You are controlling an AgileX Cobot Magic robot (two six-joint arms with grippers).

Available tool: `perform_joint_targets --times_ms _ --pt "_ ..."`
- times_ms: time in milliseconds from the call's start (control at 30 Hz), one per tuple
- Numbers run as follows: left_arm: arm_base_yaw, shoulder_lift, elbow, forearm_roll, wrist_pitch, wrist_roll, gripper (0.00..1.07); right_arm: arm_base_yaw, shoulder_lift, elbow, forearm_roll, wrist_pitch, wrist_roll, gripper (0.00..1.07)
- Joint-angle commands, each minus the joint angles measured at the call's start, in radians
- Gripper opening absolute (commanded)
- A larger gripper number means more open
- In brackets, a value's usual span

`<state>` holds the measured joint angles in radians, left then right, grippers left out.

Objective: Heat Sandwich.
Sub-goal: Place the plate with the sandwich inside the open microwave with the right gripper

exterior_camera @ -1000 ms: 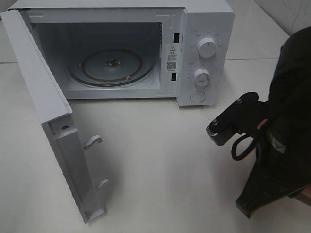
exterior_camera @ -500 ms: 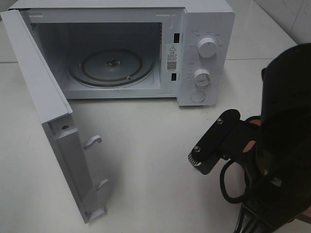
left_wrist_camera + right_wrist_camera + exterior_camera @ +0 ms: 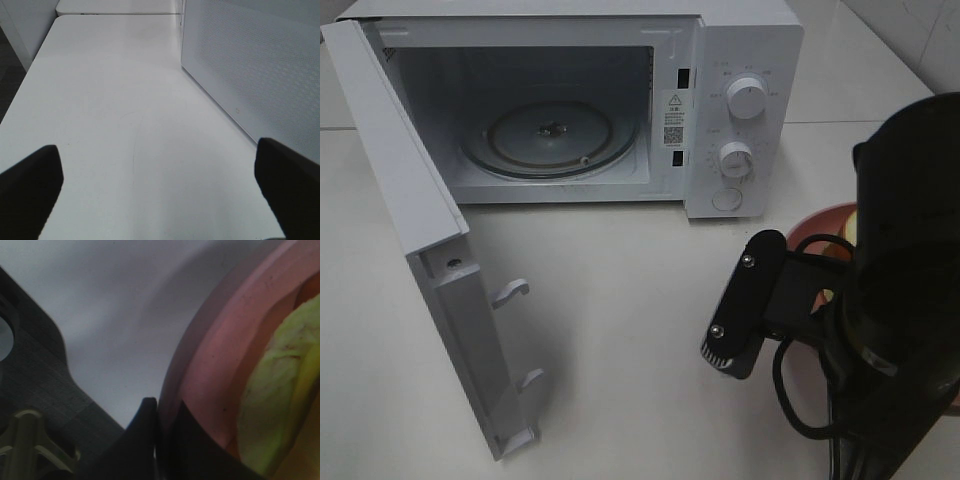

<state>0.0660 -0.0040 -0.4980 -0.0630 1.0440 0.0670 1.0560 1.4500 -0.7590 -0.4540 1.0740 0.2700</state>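
Note:
The sandwich (image 3: pixel 272 390) lies on a round pink plate (image 3: pixel 220 370), its pale yellow-green filling close to the right wrist camera. My right gripper (image 3: pixel 157 412) is shut on the plate's rim, one finger on each side of it. From above, the right arm's black body (image 3: pixel 905 300) covers most of the plate (image 3: pixel 818 222); only a pink arc shows to the right of the microwave (image 3: pixel 745 60). My left gripper (image 3: pixel 160 200) stands open and empty over bare white table, its two dark fingertips (image 3: pixel 30 185) far apart.
The microwave door (image 3: pixel 410 190) hangs wide open to the left, its latch hooks (image 3: pixel 510 292) pointing out. A glass turntable (image 3: pixel 550 135) sits in the empty cavity. A white perforated panel (image 3: pixel 250 65) stands beside the left gripper.
The right arm has swung left and toward the table's front, and the pink plate's edge has come into view behind it. The microwave and left gripper are unchanged.

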Motion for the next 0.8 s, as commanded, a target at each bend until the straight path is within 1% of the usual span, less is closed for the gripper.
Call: perform_joint_targets --times_ms 33,467,533,633,800 --pt "-0.002 -0.027 0.003 0.002 -0.016 -0.004 1.03 0.006 -0.006 0.002 -0.047 -0.029 -0.094 0.02" --pt "-0.002 -0.027 0.003 0.002 -0.016 -0.004 1.03 0.006 -0.006 0.002 -0.093 -0.203 -0.335 0.02" --pt "-0.002 -0.027 0.003 0.002 -0.016 -0.004 1.03 0.006 -0.006 0.002 -0.092 -0.212 -0.364 0.02" --pt "-0.002 -0.027 0.003 0.002 -0.016 -0.004 1.03 0.006 -0.006 0.002 -0.091 -0.233 -0.471 0.02" --pt "-0.002 -0.027 0.003 0.002 -0.016 -0.004 1.03 0.006 -0.006 0.002 -0.084 -0.260 -0.525 0.03"
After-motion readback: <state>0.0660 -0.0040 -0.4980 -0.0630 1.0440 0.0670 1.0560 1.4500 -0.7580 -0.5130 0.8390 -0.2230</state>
